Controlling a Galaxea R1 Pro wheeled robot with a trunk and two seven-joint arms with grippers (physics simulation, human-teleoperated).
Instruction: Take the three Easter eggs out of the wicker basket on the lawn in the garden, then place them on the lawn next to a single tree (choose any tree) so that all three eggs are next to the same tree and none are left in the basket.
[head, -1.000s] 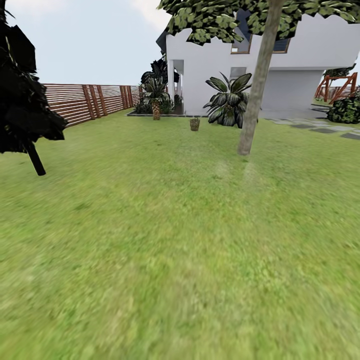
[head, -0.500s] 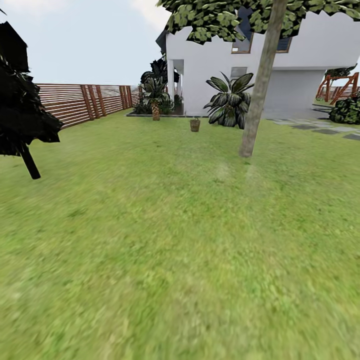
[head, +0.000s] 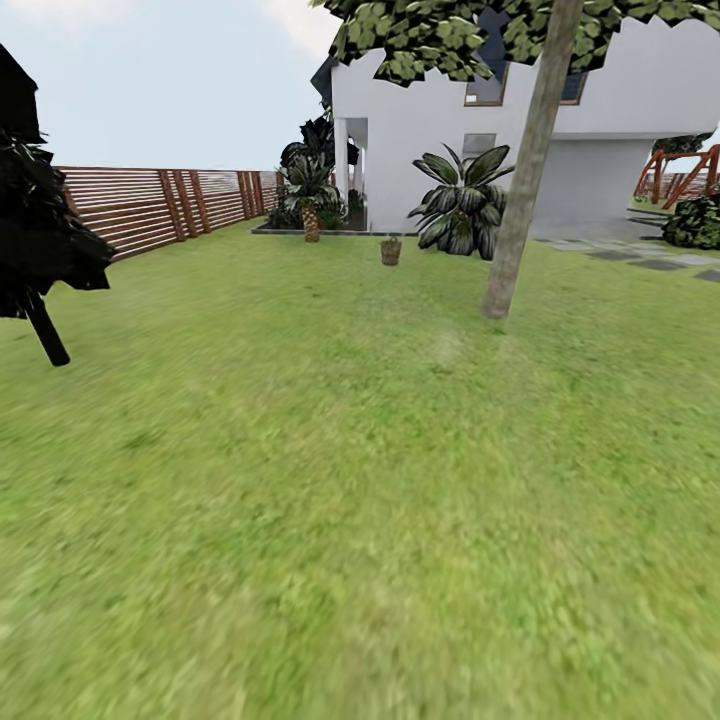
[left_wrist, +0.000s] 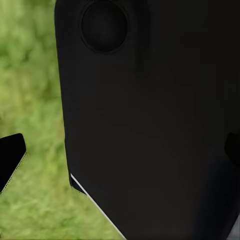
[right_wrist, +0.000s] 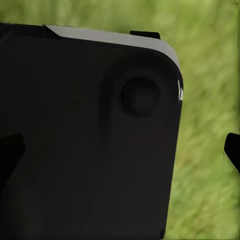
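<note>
Head view: wide flat green grass lawn (head: 330, 480) runs back to a white house (head: 420, 130) and a brown slatted wooden fence (head: 160, 205), with a pale grey-brown leaning tree trunk (head: 522, 170) standing right of centre. Small brown woven wicker basket (head: 391, 250) sits on the grass far off, left of that trunk and well apart from it; eggs too small to tell. Wrist views: a black robot body panel (left_wrist: 150, 125) blocks most of each frame over blurred grass, so I cannot tell whether either end effector is released or clenched.
</note>
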